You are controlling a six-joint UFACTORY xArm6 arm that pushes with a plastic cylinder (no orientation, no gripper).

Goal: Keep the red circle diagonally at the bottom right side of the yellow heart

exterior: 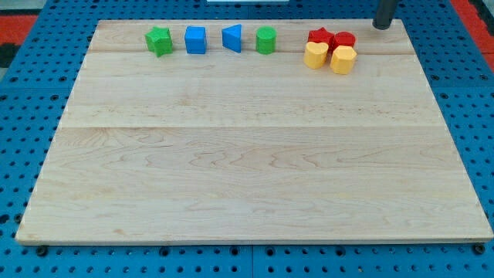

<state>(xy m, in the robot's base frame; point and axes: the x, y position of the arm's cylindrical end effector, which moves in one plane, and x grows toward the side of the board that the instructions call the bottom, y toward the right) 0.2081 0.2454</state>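
Observation:
The red circle [345, 39] sits near the view's top right, touching the red star [320, 36] on its left. The yellow heart [314, 55] lies just below the red star, so the red circle is above and to the right of the heart. A yellow hexagon [343, 59] sits directly below the red circle, to the right of the heart. These four blocks form a tight cluster. My tip [381, 27] is at the board's top edge, up and to the right of the red circle, apart from it.
A row of blocks lies along the top edge to the left of the cluster: a green star [159, 40], a blue cube [195, 39], a blue triangle [232, 38] and a green circle [265, 39]. The wooden board [247, 154] ends just above them.

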